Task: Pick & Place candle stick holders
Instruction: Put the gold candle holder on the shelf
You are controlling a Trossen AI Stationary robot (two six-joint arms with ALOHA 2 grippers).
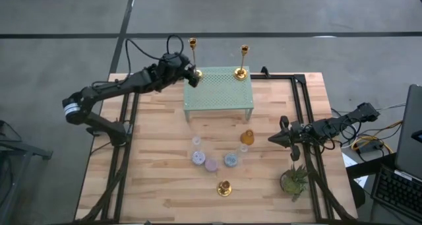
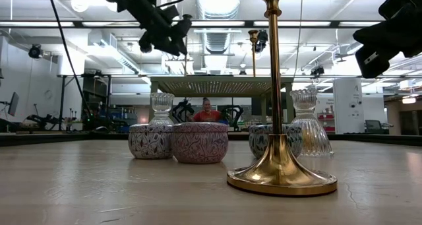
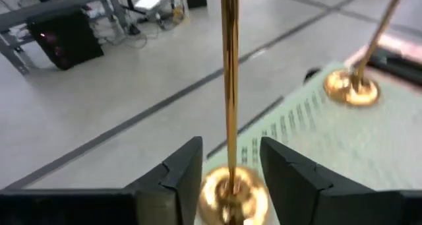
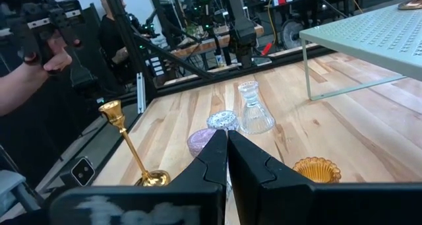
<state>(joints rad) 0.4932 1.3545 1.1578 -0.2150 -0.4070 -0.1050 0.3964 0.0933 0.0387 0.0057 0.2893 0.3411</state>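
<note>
Three gold candle stick holders show. One [image 1: 193,53] stands by its round base on the far left corner of a pale green perforated shelf [image 1: 221,96]. Another [image 1: 242,61] stands on the shelf's far right corner. The third [image 1: 224,187] stands on the table near its front edge and is large in the low view [image 2: 280,165]. My left gripper [image 3: 231,175] is open at the first holder. Its fingers stand on either side of the thin stem [image 3: 229,86], just above the base [image 3: 232,195]. My right gripper [image 1: 273,140] is shut and empty above the table's right part.
Small patterned candle tins [image 1: 211,162], clear glass cups [image 1: 196,141] and an amber jar [image 1: 247,138] stand at mid table in front of the shelf. A small potted plant [image 1: 293,179] stands at the near right. A person's hand [image 4: 39,50] shows beyond the table.
</note>
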